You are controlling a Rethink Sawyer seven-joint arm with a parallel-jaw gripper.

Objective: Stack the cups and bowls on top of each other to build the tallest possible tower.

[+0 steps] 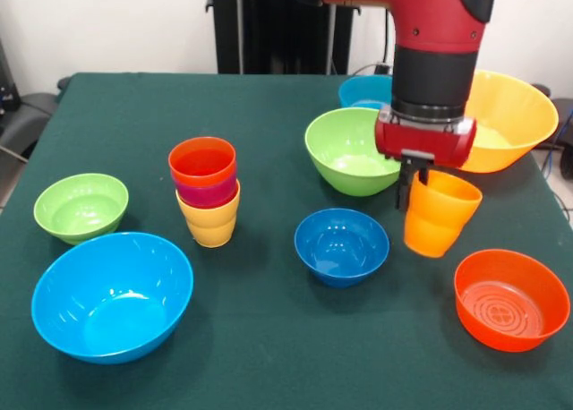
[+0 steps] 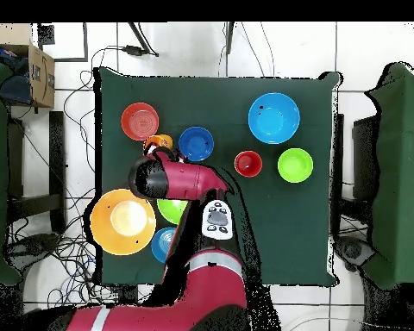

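Note:
My gripper [image 1: 412, 192] is shut on the rim of the orange-yellow cup [image 1: 439, 215], one finger outside the wall and one inside. The cup tilts slightly, right of the dark blue bowl [image 1: 342, 245]; it also shows in the overhead view [image 2: 159, 141]. The tower [image 1: 206, 192] is a nested stack of three cups: yellow at the bottom, purple, then red-orange on top, standing left of centre; it also shows in the overhead view [image 2: 248, 164]. Whether the held cup touches the table cannot be told.
A large light blue bowl [image 1: 112, 295] and a small green bowl [image 1: 81, 206] sit at the left. An orange-red bowl [image 1: 511, 298] sits at the near right. A green bowl [image 1: 351, 150], a large orange-yellow bowl [image 1: 506, 119] and a teal bowl [image 1: 365, 90] stand behind the gripper.

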